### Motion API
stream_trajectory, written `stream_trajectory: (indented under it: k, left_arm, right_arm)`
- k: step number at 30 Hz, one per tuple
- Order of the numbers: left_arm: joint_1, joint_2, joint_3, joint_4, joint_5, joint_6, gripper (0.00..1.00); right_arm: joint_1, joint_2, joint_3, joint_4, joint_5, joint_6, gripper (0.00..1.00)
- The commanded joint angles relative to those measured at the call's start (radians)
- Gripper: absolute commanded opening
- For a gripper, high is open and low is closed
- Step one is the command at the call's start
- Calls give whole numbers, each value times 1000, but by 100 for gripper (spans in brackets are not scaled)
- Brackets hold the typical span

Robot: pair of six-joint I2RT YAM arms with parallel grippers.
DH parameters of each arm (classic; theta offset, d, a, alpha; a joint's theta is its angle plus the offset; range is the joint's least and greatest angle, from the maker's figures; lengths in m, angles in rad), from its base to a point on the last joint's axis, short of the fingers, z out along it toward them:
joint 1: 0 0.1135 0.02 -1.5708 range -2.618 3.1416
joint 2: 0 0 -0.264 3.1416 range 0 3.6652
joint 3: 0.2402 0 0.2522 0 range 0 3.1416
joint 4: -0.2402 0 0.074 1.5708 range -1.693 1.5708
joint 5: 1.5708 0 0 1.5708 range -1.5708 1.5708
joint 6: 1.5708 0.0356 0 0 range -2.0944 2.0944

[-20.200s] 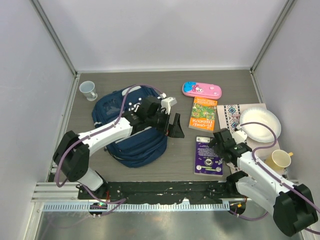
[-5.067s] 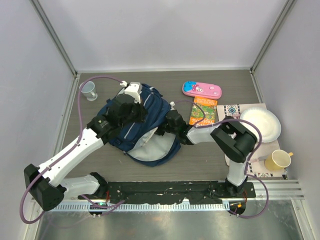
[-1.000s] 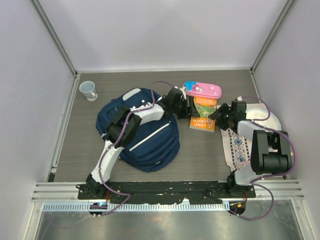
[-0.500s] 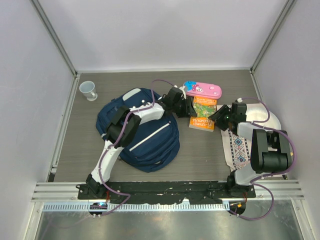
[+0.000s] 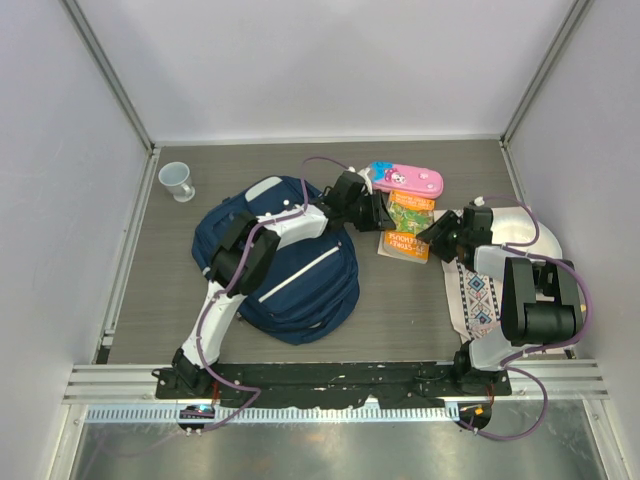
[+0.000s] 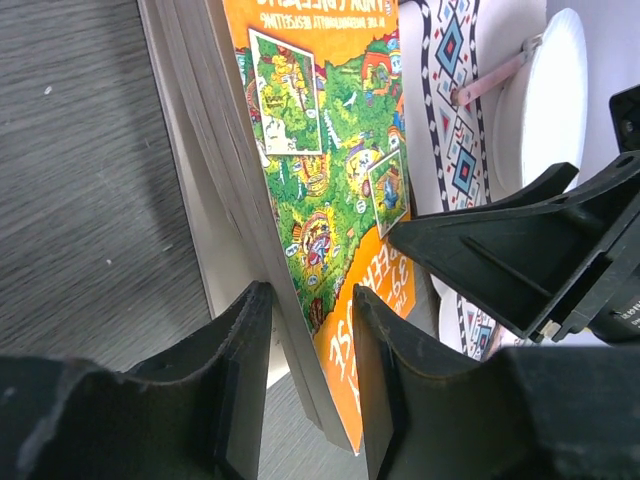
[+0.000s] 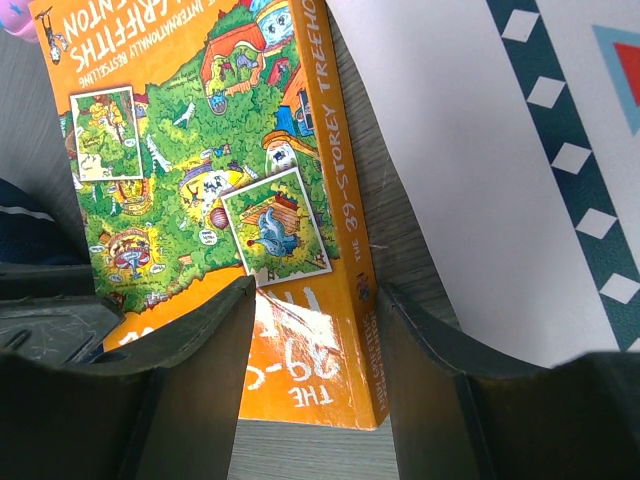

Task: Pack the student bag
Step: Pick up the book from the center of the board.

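Your left gripper [image 6: 310,295] is astride the orange book's page edge, not yet closed on it. Your right gripper [image 7: 315,290], spread astride the book's spine, could knock it askew.

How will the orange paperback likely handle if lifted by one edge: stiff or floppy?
The orange paperback shows a thick page block in the left wrist view, so it probably stays fairly stiff. Its cover has a glare patch in the right wrist view, so it may slip in the jaws. Held by one edge, it might fan open.
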Motion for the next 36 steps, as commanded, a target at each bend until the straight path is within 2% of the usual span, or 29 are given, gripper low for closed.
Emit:
stream_trajectory:
  k: [1,4,9,10,12,13,14,15,18,20,23,24,25,26,34,36]
  left_arm:
    - [-37,-20,42,94,106,-51,44]
    - [-37,-2,56,68,104,-56,46]
    - [-37,17,59,49,118,-60,44]
    - [-37,22,66,42,121,-60,38]
    - [-37,37,79,11,127,-53,34]
    - [-37,40,85,7,134,-52,26]
    - [-38,49,86,6,137,-54,24]
    - [-37,52,88,3,140,-57,25]
    - [-37,52,82,0,132,-56,40]
    - [-37,52,80,-9,129,-51,41]
    - [-37,55,88,-23,131,-40,24]
    - [-37,55,89,-23,134,-39,11]
    - [-37,54,88,-18,140,-37,3]
    - [-38,52,85,-15,140,-36,0]
    - [-37,-96,8,29,132,41,0]
    - [-35,-136,-16,37,131,67,0]
  right_arm:
    - [19,9,-5,35,-99,27,56]
    - [19,10,-2,33,-102,28,56]
    - [19,15,-3,39,-106,31,56]
    - [19,15,-3,39,-107,30,56]
    - [19,13,-5,41,-109,33,57]
    - [19,12,-5,42,-112,33,56]
    - [19,10,-2,39,-113,33,56]
    - [19,9,-2,38,-113,33,56]
    - [19,0,-6,36,-112,33,57]
    - [19,-4,-5,32,-113,33,57]
    - [19,-5,-5,32,-113,31,57]
    - [19,-5,-5,30,-115,31,57]
    - [19,-5,-5,30,-116,30,57]
    - [19,-10,-2,24,-113,28,57]
    - [6,-161,36,-88,-49,-1,80]
    - [-11,-200,38,-112,-41,-1,82]
